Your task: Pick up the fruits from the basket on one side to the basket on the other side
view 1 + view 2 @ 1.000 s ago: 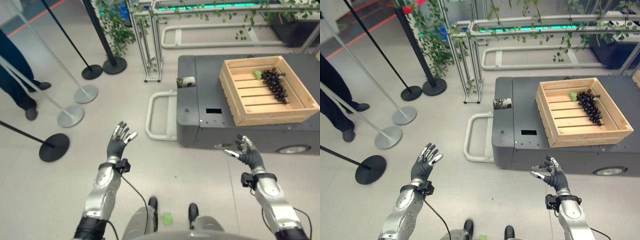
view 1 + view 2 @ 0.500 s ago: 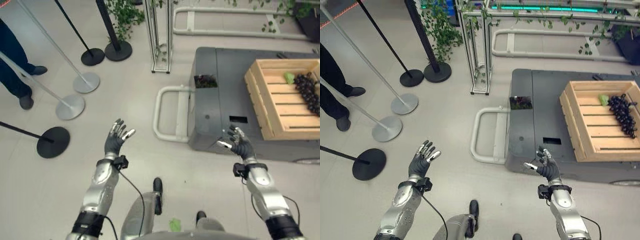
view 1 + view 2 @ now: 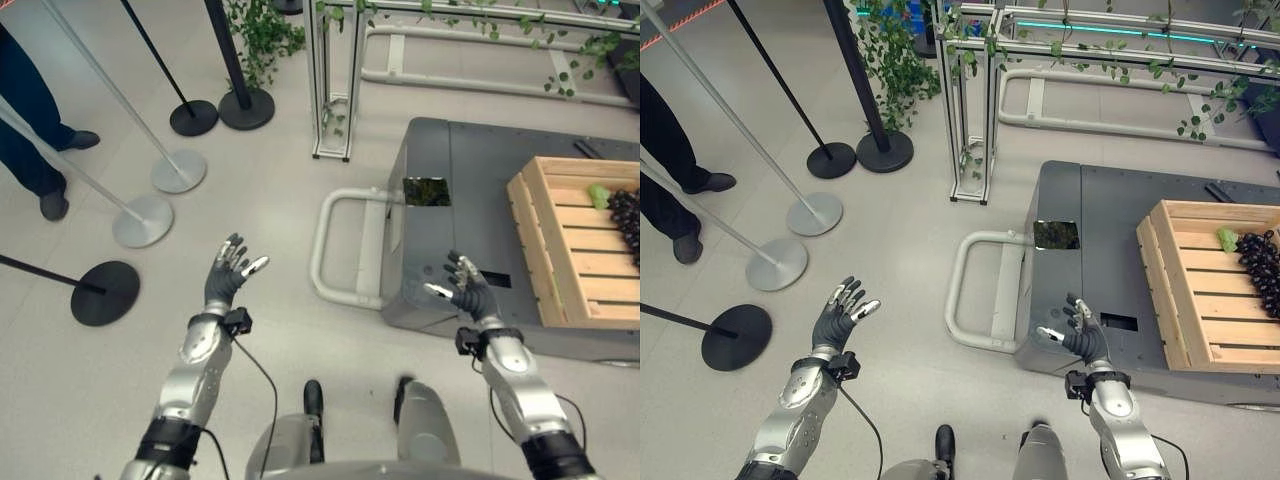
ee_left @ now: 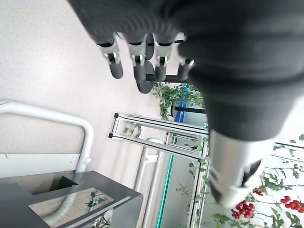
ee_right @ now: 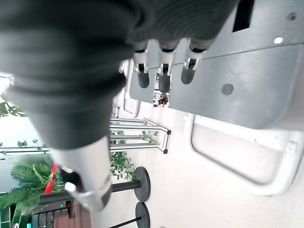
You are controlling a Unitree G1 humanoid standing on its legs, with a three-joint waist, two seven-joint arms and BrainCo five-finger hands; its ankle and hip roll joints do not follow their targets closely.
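Pale grey floor (image 3: 300, 250) all round. A dark grey cart (image 3: 460, 180) with a white tube handle (image 3: 335, 250) stands at 2 o'clock. Barrier posts on round bases (image 3: 140, 220) lean at 10 o'clock, beside a person's legs (image 3: 30, 110). A metal frame (image 3: 970, 100) with trailing plants (image 3: 890, 70) stands at 12 o'clock.

1. Pretty bright, even indoor light all over; the pale floor (image 3: 300, 330) looks evenly lit in both eye views.
2. Shadows are soft, mostly small patches around the stanchion bases (image 3: 105, 292).
3. Straight poles bow a bit near the eye views' edges.
4. Wrist views: the dark hand cover (image 4: 190, 42) is close-up and blurry, and the bright backdrop looks washed out.
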